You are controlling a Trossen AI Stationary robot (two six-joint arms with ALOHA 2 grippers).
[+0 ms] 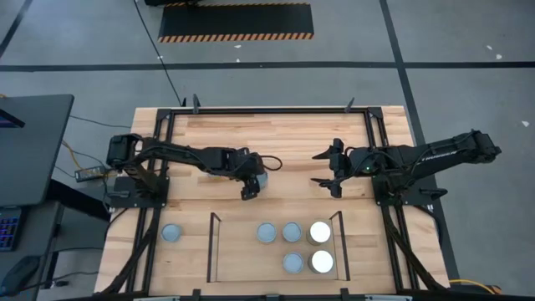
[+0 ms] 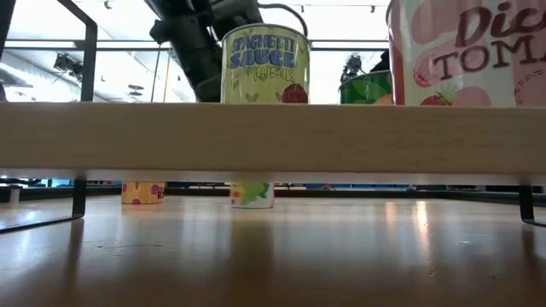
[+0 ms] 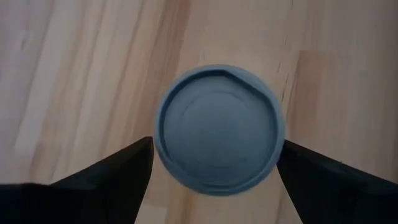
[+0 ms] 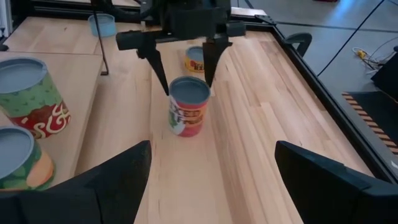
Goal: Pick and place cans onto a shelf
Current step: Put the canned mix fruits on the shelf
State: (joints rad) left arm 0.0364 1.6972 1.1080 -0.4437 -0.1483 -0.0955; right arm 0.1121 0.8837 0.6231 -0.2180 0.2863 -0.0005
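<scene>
My left gripper [image 1: 256,181] is at mid-table with its fingers down around a silver-topped can with a red-and-green label [image 4: 188,107], which stands upright on the wood. This can is in the middle of the left wrist view [image 3: 217,127]. My right gripper [image 1: 328,170] is open and empty, to the right of that can and pointing at it. The shelf [image 1: 238,251] at the near side holds several cans, two of them white-topped [image 1: 320,232]. Another can [image 1: 170,233] stands left of the shelf. A yellow can [image 4: 196,59] stands on the table beyond the left gripper. My left gripper pinches the can between its two fingers at the top rim [image 3: 159,146], on opposite sides. The fingers [image 4: 160,73] come from above, pointing down. The can stands upright with its base on the table.
Thin dark rails [image 1: 209,247] bound the shelf on either side, and a black outer frame [image 1: 372,134] runs round the table. In the low view the shelf board [image 2: 171,136] carries labelled cans [image 2: 264,64]. Bare wood lies between the two grippers.
</scene>
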